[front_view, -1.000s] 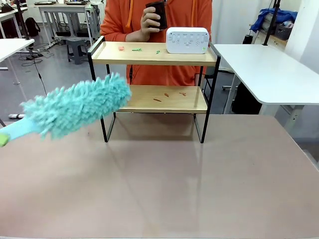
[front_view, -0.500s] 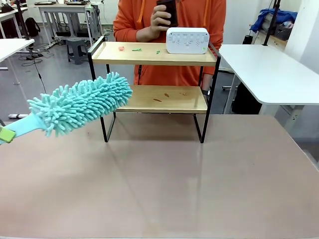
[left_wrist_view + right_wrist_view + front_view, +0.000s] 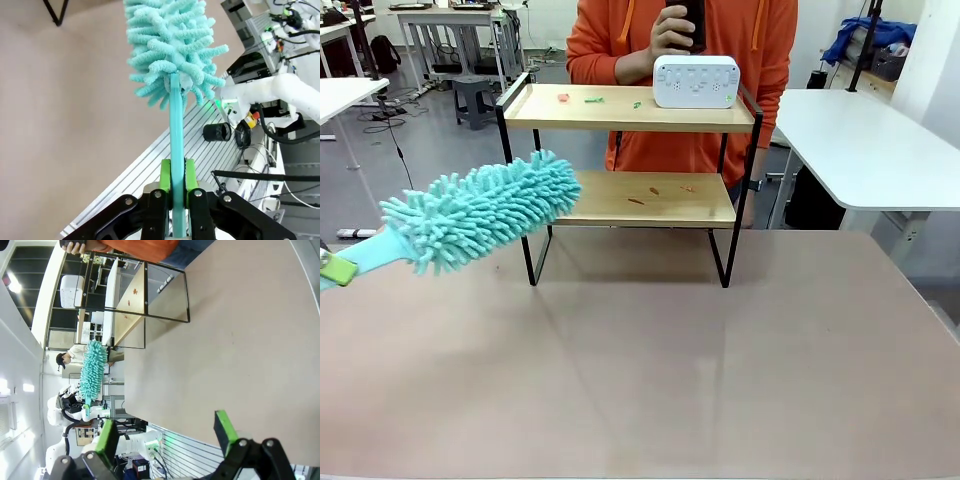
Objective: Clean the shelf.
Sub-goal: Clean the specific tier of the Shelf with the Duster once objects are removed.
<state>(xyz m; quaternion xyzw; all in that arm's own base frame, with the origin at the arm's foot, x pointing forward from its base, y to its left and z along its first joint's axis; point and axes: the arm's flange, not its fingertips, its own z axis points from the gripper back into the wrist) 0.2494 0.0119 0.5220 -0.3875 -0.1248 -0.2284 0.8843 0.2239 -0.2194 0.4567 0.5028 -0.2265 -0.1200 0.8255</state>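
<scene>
Looking across the table in the front view, you had the fluffy turquoise microfibre duster (image 3: 480,210) coming in from the left edge. Its long axis slanted up and away toward the two-tier shelf of light wooden boards in a thin black metal frame (image 3: 620,118). The duster's tip lay at the shelf's left end, about level with the lower board; whether it touched the frame could not be told. Your left gripper (image 3: 330,268) sat at the picture's left edge, at the duster's near end. Small pink and green scraps (image 3: 594,99) lay on the upper board beside a white rounded box with buttons (image 3: 695,81), and orange crumbs (image 3: 654,190) lay on the lower board. Behind the shelf, a person's hand (image 3: 670,30) held a dark object above it.

In the left wrist view, the jaws were clamped on the flat turquoise handle (image 3: 175,125), a green pad pressed to each side. The head pointed straight away along the fingers. By that, a sweep onto either board likely called for reaching forward and to your right along this same axis.

In the right wrist view, your right gripper (image 3: 165,435) stood with its jaws wide apart and nothing between them, over the tan table top (image 3: 240,340), well apart from the shelf. The left arm looked the nearer one.
</scene>
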